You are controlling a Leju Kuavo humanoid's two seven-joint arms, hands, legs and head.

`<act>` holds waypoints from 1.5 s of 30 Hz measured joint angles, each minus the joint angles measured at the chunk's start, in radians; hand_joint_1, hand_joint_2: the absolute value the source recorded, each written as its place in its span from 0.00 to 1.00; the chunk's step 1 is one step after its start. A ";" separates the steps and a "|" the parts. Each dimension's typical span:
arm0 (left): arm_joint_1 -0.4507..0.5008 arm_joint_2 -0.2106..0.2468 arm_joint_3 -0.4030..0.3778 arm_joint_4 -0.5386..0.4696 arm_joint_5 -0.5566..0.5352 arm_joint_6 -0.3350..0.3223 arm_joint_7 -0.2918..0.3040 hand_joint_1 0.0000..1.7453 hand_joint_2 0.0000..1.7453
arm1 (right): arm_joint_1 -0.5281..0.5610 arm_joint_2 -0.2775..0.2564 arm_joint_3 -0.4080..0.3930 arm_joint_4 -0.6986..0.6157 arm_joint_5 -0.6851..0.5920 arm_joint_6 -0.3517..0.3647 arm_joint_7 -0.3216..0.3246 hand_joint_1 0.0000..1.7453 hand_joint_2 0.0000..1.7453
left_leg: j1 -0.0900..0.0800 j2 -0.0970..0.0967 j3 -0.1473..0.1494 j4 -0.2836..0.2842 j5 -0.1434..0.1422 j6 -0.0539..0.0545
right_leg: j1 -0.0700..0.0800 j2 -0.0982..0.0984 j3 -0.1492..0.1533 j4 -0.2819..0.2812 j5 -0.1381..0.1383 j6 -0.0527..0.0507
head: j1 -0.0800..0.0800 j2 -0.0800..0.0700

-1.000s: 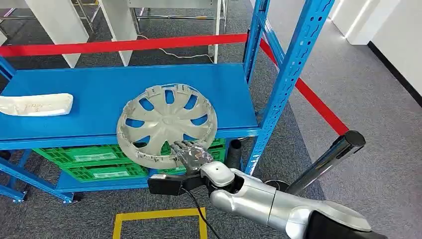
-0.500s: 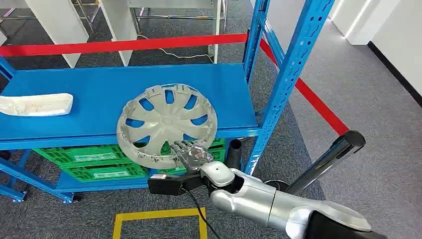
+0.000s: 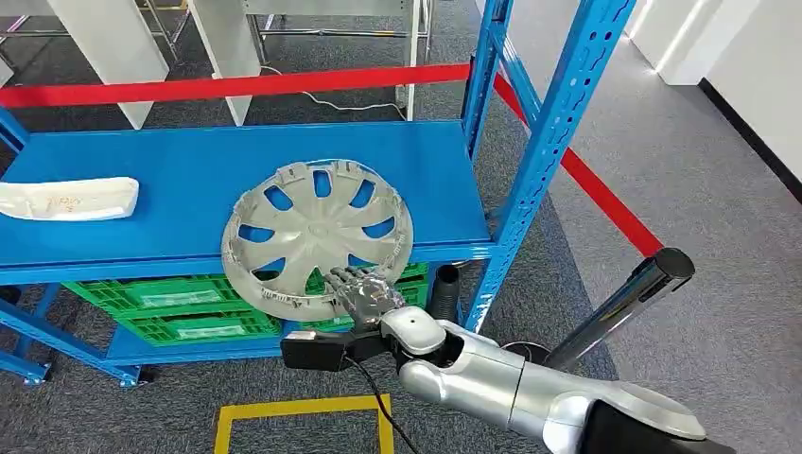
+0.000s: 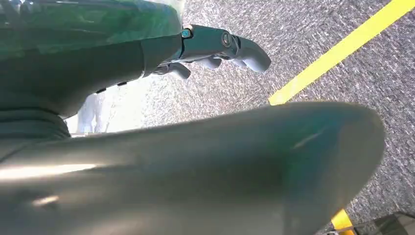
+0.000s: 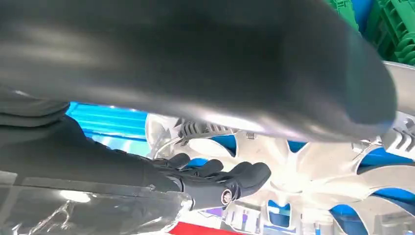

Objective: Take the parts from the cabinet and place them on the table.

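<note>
Blue shelf (image 3: 189,180): grey wheel cover (image 3: 317,236) overhanging front edge; white part (image 3: 66,200), possibly bagged, far left.

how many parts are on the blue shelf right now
2. A grey wheel cover overhangs the front edge of the shelf, with the right hand on its near rim. A white part lies at the shelf's left end.

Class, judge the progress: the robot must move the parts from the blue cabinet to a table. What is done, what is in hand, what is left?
Done: nothing visibly delivered.
In hand: the right hand is at the near rim of the silver wheel cover, which overhangs the shelf edge; a firm grip cannot be confirmed.
Left: carrying the wheel cover off, then the white part lying on the shelf. The left hand holds nothing.
</note>
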 joint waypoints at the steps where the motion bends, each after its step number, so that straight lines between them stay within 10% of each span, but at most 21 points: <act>1: 0.000 0.000 0.000 0.000 0.000 0.000 0.000 0.00 0.00 | 0.000 0.000 0.000 0.000 0.000 0.000 0.000 0.00 0.00 | 0.000 0.000 0.000 0.000 0.000 0.000 | 0.000 0.000 0.000 0.000 0.000 0.000 | 0.000 0.000; 45: 0.000 0.000 0.000 0.000 0.000 0.000 0.000 0.00 0.00 | 0.000 0.000 0.000 0.000 0.000 0.000 0.000 0.00 0.00 | 0.000 0.000 0.000 0.000 0.000 0.000 | 0.000 0.000 0.000 0.000 0.000 0.000 | 0.000 0.000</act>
